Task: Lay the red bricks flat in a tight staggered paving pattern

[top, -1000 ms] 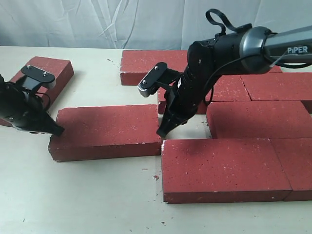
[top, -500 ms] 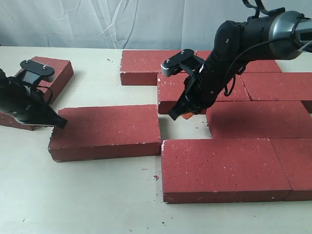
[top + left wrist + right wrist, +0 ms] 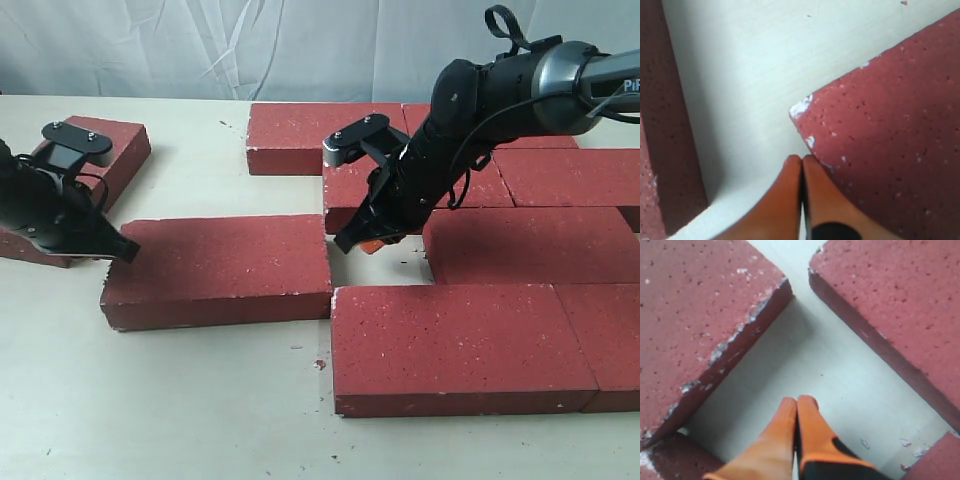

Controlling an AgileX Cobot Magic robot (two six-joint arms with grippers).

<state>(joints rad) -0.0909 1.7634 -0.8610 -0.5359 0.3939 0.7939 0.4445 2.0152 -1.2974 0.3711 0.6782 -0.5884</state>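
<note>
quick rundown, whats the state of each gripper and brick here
left gripper: shut, empty, tips by a corner of the loose brick
right gripper: shut, empty, tips over the bare gap between bricks
loose brick: flat, not yet pushed up to its row neighbour
far-left brick: flat, alone, apart from the rest
laid bricks: flat, tight, in staggered rows

The bricks [image 3: 215, 268] are rough, matt and speckled (white chips along their edges); the table [image 3: 180, 400] is smooth and pale, the backdrop [image 3: 150, 45] creased white cloth.
</note>
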